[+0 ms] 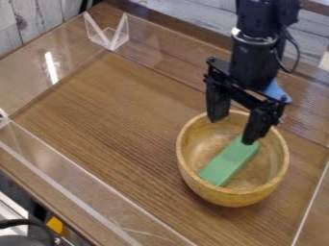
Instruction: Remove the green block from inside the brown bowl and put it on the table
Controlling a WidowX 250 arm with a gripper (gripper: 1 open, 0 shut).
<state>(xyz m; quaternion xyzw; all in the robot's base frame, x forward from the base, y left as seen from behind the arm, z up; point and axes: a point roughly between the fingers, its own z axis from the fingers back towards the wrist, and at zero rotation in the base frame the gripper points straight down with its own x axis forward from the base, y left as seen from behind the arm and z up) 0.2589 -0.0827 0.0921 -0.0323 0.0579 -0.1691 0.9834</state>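
The green block (232, 160) lies flat and slanted inside the brown bowl (197, 175), which sits on the table (115, 115) at the right front. My gripper (237, 119) hangs pointing down over the bowl's far rim, just above the block's upper end. Its two black fingers (216, 101) are spread wide apart and hold nothing. The right finger's tip reaches down in front of the bowl's inside, near the block's top end; whether it touches I cannot tell.
Clear acrylic walls (77, 178) run along the table's edges, with a folded clear corner piece (106, 31) at the back left. Bare wood grain stretches to the left of the bowl. The table's front edge drops off at the lower left.
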